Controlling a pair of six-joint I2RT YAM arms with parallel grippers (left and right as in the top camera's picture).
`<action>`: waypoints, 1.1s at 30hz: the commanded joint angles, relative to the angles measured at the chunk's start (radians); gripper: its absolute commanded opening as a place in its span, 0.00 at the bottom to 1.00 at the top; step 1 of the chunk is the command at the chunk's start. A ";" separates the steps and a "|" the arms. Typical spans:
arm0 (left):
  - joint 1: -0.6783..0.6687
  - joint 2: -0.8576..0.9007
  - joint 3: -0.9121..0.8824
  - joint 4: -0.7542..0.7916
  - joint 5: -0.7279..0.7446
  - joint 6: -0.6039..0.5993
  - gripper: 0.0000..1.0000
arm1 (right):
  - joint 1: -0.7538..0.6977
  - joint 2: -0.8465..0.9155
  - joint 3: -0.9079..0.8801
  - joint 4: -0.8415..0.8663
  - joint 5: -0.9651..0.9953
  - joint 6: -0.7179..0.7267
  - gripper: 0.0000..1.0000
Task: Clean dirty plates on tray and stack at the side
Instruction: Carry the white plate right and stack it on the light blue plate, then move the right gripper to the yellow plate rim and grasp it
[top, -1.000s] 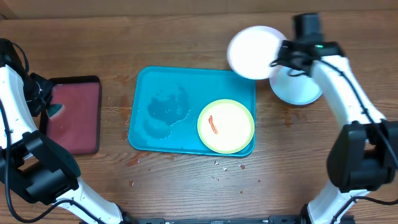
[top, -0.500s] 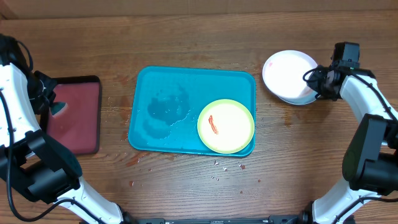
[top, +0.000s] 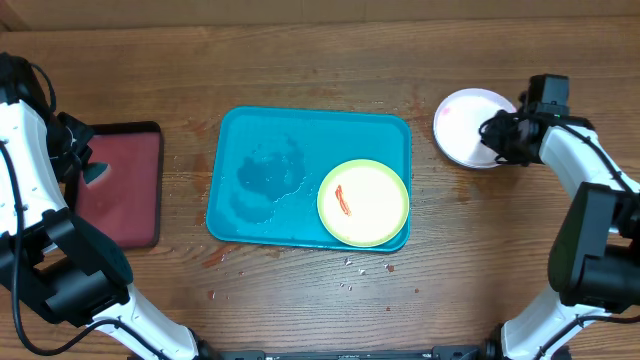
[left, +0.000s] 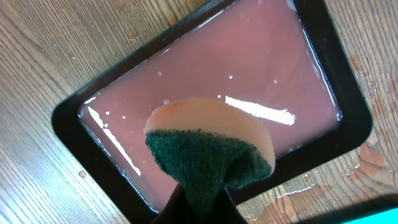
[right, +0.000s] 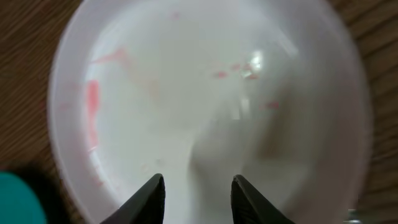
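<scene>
The tray's (top: 225, 180) left half lies open to reach; a yellow plate (top: 363, 202) fills its right corner, and bare wood surrounds it.

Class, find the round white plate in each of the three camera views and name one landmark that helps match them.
Overhead: round white plate at upper right, beside the teal tray.
Left wrist: not in view.
Right wrist: white plate fills the frame.
Shared landmark: right gripper, fingers over the plate's middle.

Plate (top: 363, 203) on tray (top: 262, 170), stacked plates (top: 468, 127) right, basin (top: 120, 185) left
</scene>
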 joint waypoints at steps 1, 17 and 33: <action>-0.008 0.004 -0.003 0.002 0.002 -0.019 0.04 | 0.063 -0.026 -0.003 0.019 -0.197 -0.055 0.38; -0.014 0.004 -0.003 0.003 0.002 0.003 0.04 | 0.471 -0.024 -0.037 -0.003 0.051 -0.499 0.72; -0.014 0.004 -0.003 0.009 0.002 0.003 0.04 | 0.498 0.003 -0.039 -0.187 -0.010 -0.407 0.53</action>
